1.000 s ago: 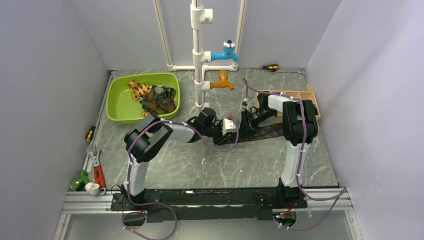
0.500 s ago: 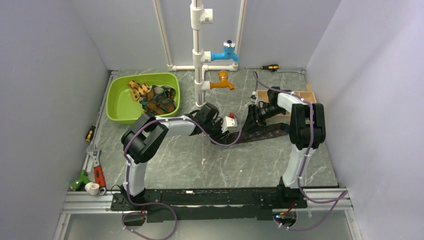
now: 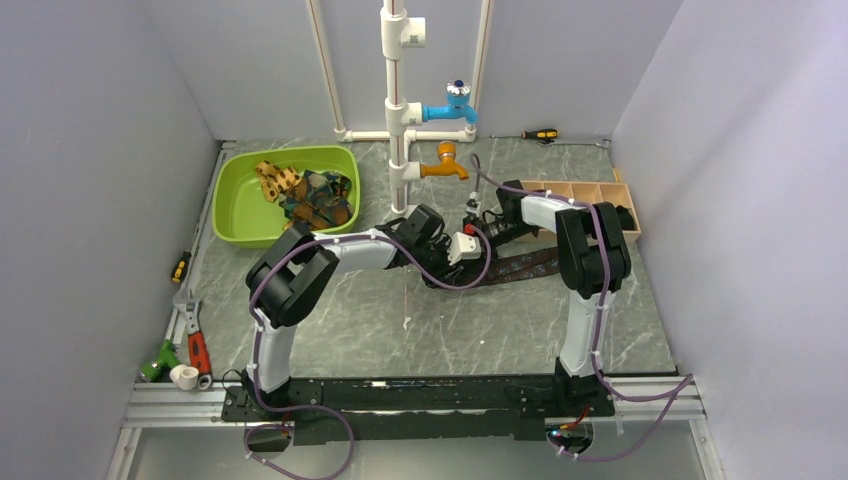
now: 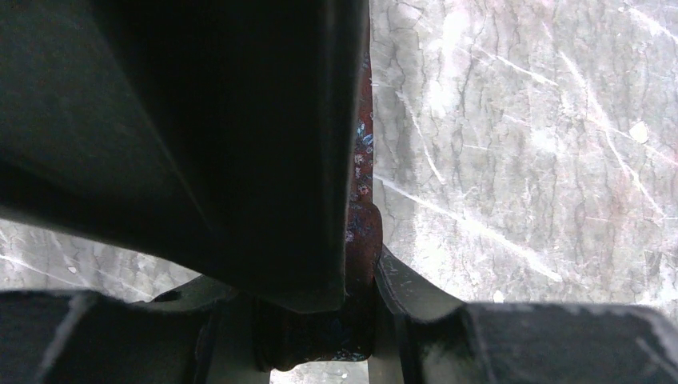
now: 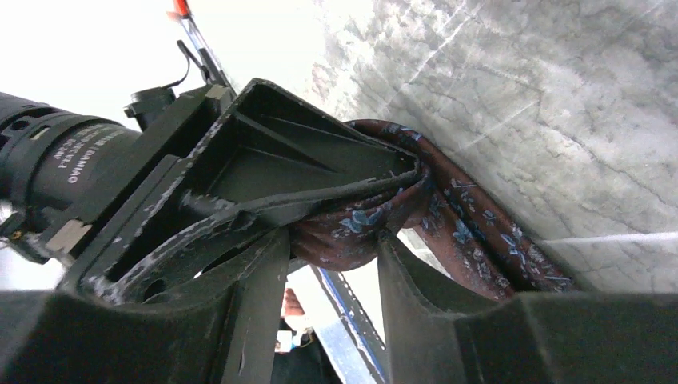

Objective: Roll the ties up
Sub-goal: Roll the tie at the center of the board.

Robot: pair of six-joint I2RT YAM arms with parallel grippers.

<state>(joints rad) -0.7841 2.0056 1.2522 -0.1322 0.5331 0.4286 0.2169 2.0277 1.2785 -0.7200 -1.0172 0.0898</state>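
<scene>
A dark brown tie with small pale and blue specks lies on the marble table, running right from the two grippers. My left gripper is shut on its rolled end. In the left wrist view the tie shows as a thin edge beside a big dark finger. My right gripper meets it from behind. In the right wrist view its jaws press a fold of the tie that wraps round the left gripper's finger. More ties lie in a heap.
The heap lies in a green basin at the back left. A white pipe stand with blue and orange taps rises behind the grippers. A wooden compartment box sits at the right. Tools lie along the left edge.
My right gripper swung out to the right, then came back left and now sits close against the left gripper. The left gripper stayed nearly in place with the tie end.
</scene>
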